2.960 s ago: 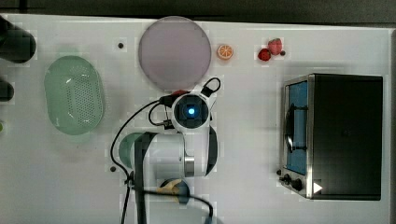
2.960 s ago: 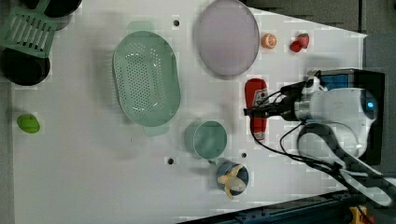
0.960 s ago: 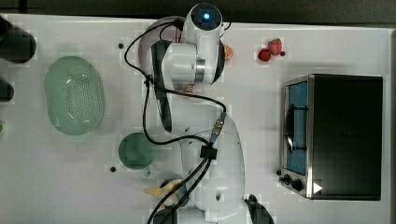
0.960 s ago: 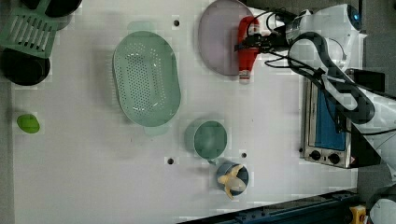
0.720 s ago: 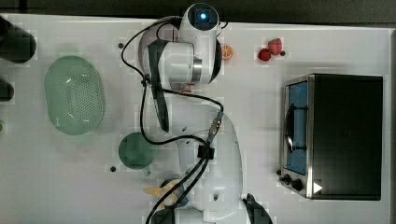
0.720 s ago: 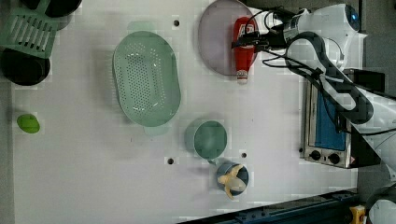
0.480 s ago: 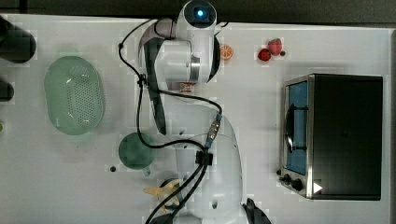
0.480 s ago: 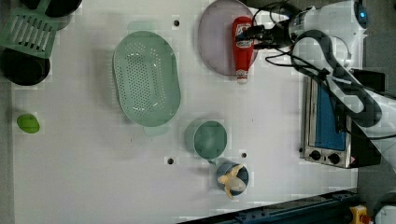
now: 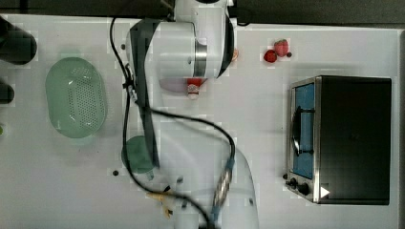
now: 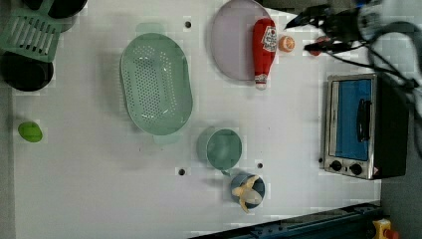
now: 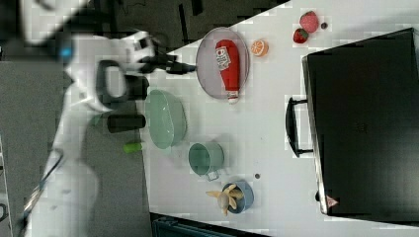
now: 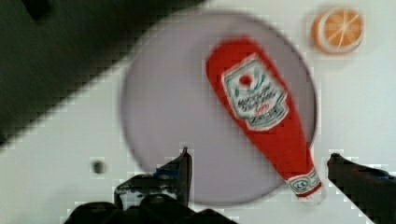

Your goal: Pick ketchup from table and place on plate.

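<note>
The ketchup (image 10: pixel 263 50) lies flat on the lilac-grey plate (image 10: pixel 231 45), and its white cap pokes just past the rim. In the right view the ketchup (image 11: pixel 228 61) rests on the plate (image 11: pixel 210 64) in the same way. My gripper (image 10: pixel 304 35) is open and hangs apart from the bottle, toward the left view's right. The wrist view looks down on the ketchup (image 12: pixel 261 112) and plate (image 12: pixel 177 107), with my gripper (image 12: pixel 259 163) spread wide above them and holding nothing. In the top view my arm covers most of the plate (image 9: pixel 172 85); the ketchup cap (image 9: pixel 193 87) peeks out.
An orange slice (image 10: pixel 286 44) lies just beside the plate. A light green perforated basket (image 10: pixel 157 82), a dark green cup (image 10: pixel 224 148) and a blue cup with a banana (image 10: pixel 247 188) stand on the white table (image 10: pixel 99 189). A toaster oven (image 10: pixel 361 127) and strawberries (image 9: pixel 277 51) are nearby.
My fingers have opened and let go of the ketchup, which now lies on the plate. The gripper has drawn back toward the left view's right.
</note>
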Robot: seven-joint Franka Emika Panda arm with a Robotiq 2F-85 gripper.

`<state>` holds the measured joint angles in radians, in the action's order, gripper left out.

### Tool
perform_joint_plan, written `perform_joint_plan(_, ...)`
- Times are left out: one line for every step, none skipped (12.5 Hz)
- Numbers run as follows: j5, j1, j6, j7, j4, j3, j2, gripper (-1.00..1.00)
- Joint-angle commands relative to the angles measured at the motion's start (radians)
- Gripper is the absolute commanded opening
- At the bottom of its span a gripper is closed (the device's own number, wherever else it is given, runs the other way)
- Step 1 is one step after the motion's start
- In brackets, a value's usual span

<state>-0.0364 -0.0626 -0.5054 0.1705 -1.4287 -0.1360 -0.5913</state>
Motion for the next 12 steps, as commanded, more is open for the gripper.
perform_joint_plan(0.004,-0.016,0.045,-0.12,-0.031,0.024,0.145,1.0)
perform_joint_plan(0.005,-0.017,0.087,-0.12,-0.05,0.036,0.193,1.0)
perform_joint_plan(0.01,-0.017,0.143,-0.12,-0.067,0.047,0.239,1.0)
perform_joint_plan(0.018,-0.017,0.209,-0.12,-0.08,0.056,0.283,1.0)
perform_joint_plan(0.026,-0.017,0.27,-0.12,-0.093,0.064,0.325,1.0)
perform_joint_plan(0.027,-0.017,0.326,-0.12,-0.103,0.069,0.366,1.0)
perform_joint_plan(0.028,-0.017,0.355,-0.12,-0.11,0.074,0.402,1.0)
perform_joint_plan(0.039,-0.017,0.375,-0.12,-0.118,0.078,0.434,1.0)
perform_joint_plan(0.053,-0.017,0.395,-0.12,-0.131,0.08,0.466,1.0)
perform_joint_plan(0.068,-0.017,0.422,-0.12,-0.151,0.08,0.495,1.0)
perform_joint_plan(0.072,-0.017,0.444,-0.12,-0.172,0.08,0.52,1.0)
perform_joint_plan(0.072,-0.018,0.451,-0.12,-0.191,0.082,0.539,1.0)
